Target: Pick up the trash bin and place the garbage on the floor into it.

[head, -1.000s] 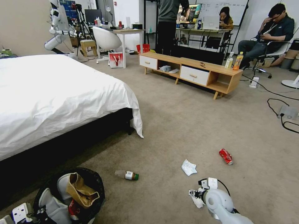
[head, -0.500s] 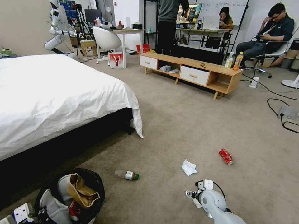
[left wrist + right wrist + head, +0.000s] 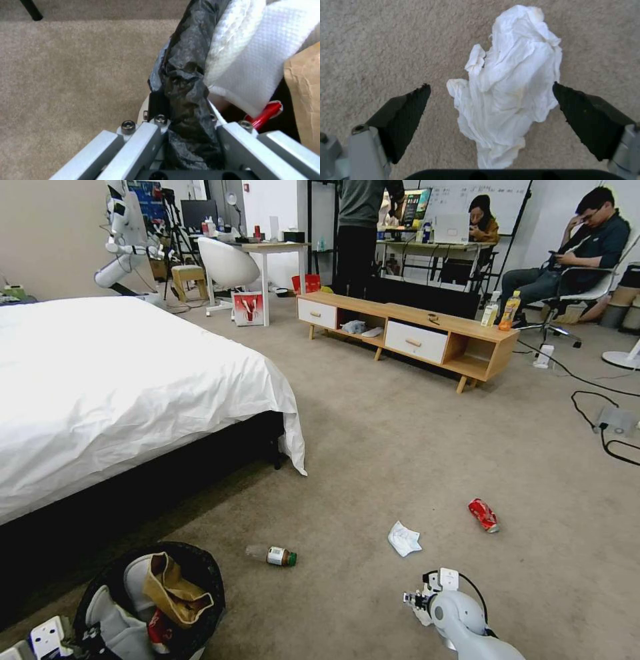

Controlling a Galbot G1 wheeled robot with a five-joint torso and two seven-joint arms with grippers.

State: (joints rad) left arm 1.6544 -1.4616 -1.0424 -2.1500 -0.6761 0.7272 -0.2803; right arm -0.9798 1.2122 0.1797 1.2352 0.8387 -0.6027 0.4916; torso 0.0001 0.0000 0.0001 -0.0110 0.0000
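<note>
The trash bin point(image 3: 200, 580), lined with a black bag, sits at my lower left and holds a brown paper bag point(image 3: 173, 590), white tissue and a red-and-white cup. My left gripper point(image 3: 77, 637) is shut on the bin's bag-covered rim point(image 3: 186, 117). My right gripper point(image 3: 417, 601) hangs open just above the floor. A crumpled white tissue point(image 3: 510, 95) lies between its black fingers point(image 3: 410, 112). On the carpet farther out lie another tissue point(image 3: 404, 539), a crushed red can point(image 3: 483, 515) and a small green-capped bottle point(image 3: 273, 555).
A bed with a white sheet point(image 3: 120, 393) fills the left side. A low wooden cabinet point(image 3: 413, 337) stands ahead with tall drink bottles point(image 3: 510, 310) on its right end. Black cables and a power box point(image 3: 613, 423) lie at the right. People sit and stand behind.
My right gripper has shifted slightly left and lower over the tissue. The left gripper and the bin have stayed where they were.
</note>
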